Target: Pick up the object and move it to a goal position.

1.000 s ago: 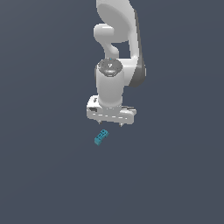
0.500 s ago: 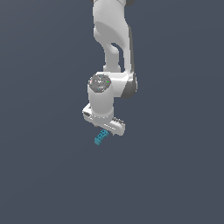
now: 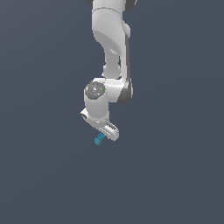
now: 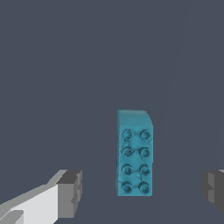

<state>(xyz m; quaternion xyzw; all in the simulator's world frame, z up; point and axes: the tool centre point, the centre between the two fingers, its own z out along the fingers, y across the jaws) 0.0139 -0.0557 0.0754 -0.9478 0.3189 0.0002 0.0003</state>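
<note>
The object is a small teal-blue elongated block [image 4: 134, 153] with two rows of small round studs on its top face. It lies flat on the dark grey floor. In the exterior view the block [image 3: 99, 139] shows just under the hand, partly hidden by it. My gripper [image 4: 142, 192] is open and empty above the block. One dark pad [image 4: 72, 192] and the other pad [image 4: 213, 189] stand apart on either side of the block's near end, not touching it. In the exterior view the gripper [image 3: 105, 133] hangs low over the floor.
The white arm [image 3: 111, 48] rises from the hand to the top of the exterior view. A plain dark grey floor [image 3: 175, 166] lies all around.
The arm has swung toward the exterior view's left and come down, and the hand has turned. The gripper now stands over the block, which has not moved.
</note>
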